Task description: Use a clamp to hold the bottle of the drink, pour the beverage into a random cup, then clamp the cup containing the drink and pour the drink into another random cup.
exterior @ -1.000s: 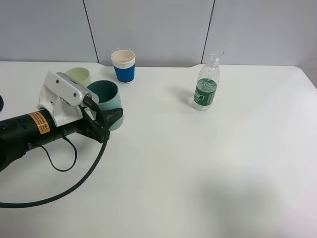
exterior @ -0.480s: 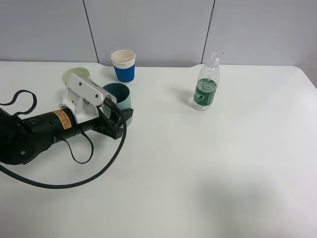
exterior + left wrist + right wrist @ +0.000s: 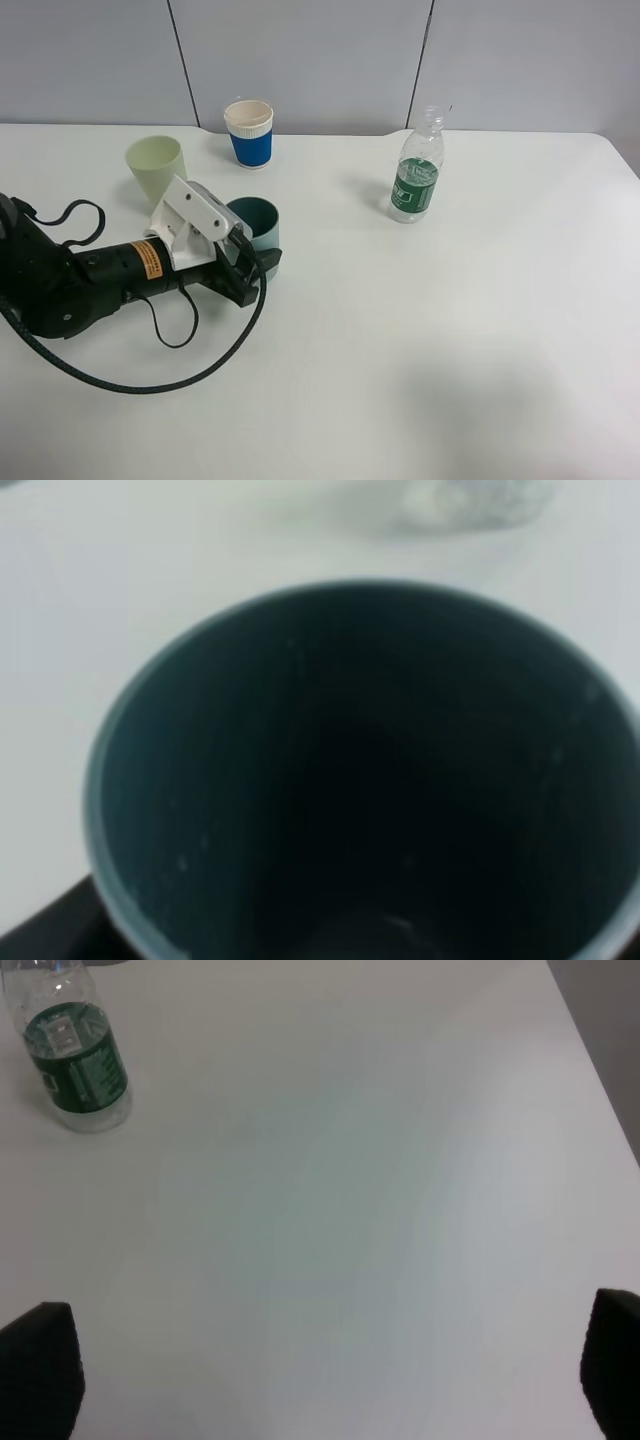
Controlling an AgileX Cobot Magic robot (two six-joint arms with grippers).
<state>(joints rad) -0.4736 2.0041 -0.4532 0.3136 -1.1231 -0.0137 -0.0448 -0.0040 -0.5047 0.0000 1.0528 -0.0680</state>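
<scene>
I'm seeing the left gripper (image 3: 262, 268) clamped tight on the teal cup (image 3: 255, 220), carrying it approx upright over the table (image 3: 430, 340), left of centre. The left wrist cam is looking straight into the cup's dark inside (image 3: 370, 780); can't tell if there's liquid. The blue paper cup (image 3: 249, 133) is standing by the back edge, the pale green tumbler (image 3: 155, 167) nearer the back-left corner. The bottle (image 3: 416, 167) is standing upright towards the back, right of centre. The right gripper (image 3: 320, 1380) is spread wide w/ nothing between its jaws.
</scene>
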